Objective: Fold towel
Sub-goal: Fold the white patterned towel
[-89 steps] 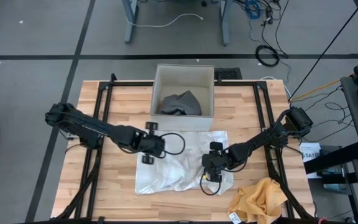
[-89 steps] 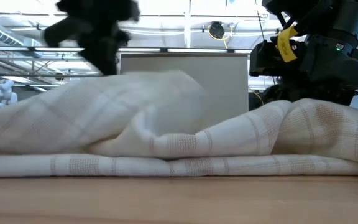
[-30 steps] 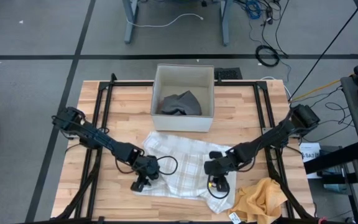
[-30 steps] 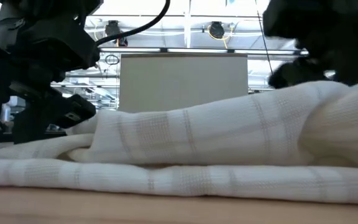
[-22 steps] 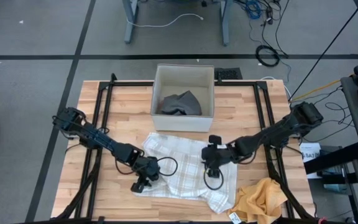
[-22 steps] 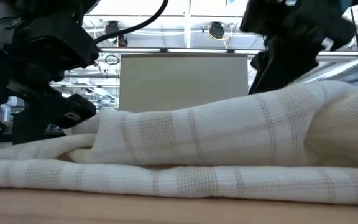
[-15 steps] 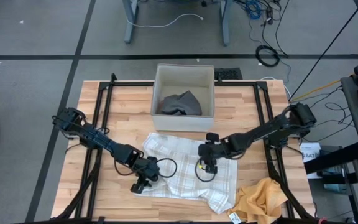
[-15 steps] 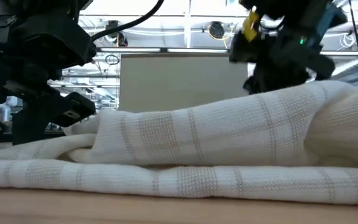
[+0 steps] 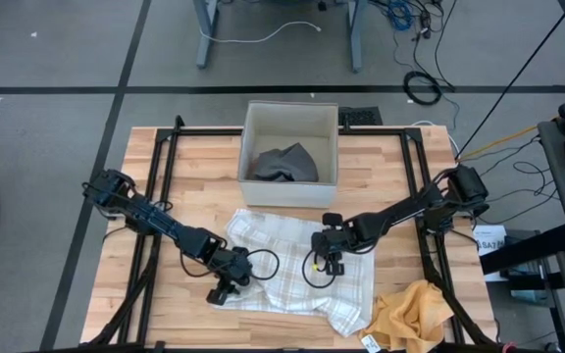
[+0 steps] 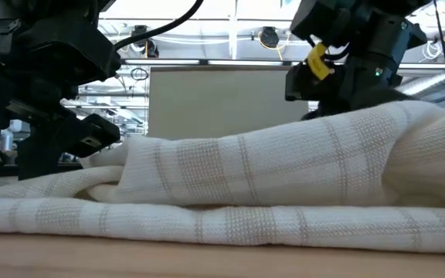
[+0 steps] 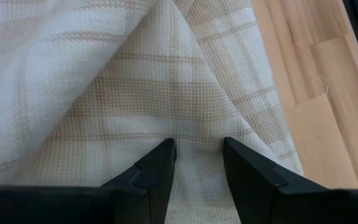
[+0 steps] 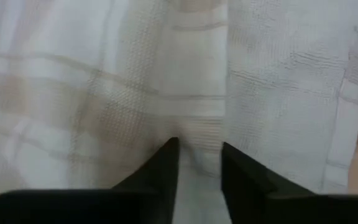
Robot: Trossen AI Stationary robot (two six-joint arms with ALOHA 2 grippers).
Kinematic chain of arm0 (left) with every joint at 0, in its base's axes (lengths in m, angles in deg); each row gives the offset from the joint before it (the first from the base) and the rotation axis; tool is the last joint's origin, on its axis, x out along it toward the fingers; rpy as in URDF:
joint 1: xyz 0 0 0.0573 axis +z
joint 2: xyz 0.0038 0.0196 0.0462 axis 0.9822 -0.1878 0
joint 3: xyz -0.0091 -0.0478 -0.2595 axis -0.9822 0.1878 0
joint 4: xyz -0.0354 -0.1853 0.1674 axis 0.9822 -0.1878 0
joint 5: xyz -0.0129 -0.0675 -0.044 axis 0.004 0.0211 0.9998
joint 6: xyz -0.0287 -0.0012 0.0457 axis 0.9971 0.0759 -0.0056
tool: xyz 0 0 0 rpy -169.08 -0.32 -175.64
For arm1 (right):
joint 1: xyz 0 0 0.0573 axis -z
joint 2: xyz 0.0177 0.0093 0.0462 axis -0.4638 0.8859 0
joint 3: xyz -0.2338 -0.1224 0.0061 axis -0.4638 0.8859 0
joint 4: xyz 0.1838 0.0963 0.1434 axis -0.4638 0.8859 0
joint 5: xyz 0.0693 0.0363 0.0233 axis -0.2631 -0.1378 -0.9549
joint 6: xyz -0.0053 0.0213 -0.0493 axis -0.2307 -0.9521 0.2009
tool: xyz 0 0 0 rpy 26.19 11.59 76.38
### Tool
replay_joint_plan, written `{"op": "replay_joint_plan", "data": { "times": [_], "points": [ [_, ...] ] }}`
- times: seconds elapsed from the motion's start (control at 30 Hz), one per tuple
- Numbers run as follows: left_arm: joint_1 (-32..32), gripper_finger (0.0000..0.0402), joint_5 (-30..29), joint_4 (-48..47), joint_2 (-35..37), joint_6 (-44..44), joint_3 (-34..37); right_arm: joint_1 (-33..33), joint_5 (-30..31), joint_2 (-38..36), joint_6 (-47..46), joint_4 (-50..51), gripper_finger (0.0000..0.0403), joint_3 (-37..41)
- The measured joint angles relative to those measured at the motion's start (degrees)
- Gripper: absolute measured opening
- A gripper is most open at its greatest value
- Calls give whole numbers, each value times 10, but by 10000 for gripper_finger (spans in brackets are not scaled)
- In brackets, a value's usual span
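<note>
A white checked towel (image 9: 287,270) lies rumpled on the wooden bench (image 9: 145,304), just in front of an open box (image 9: 289,155) that holds a grey cloth (image 9: 284,163), with an orange cloth (image 9: 410,314) near the bench's front right corner. The left pincer (image 9: 226,286) sits at the towel's front left edge, its fingers (image 11: 156,171) parted around a ridge of the towel. The right pincer (image 9: 324,257) presses down on the middle of the towel, its fingers (image 12: 166,165) narrowly parted with a fold of fabric between them, though whether they grip it cannot be told.
</note>
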Motion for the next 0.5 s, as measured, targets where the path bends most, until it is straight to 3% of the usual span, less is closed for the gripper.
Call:
{"op": "replay_joint_plan", "data": {
  "times": [0.2,0.5],
  "points": [
    [0,149,-1,0,0,0,0,-11,2,-23,3,7,28,0],
    [0,149,-2,1,0,0,0,-28,-13,-28,4,6,22,0]
  ]
}}
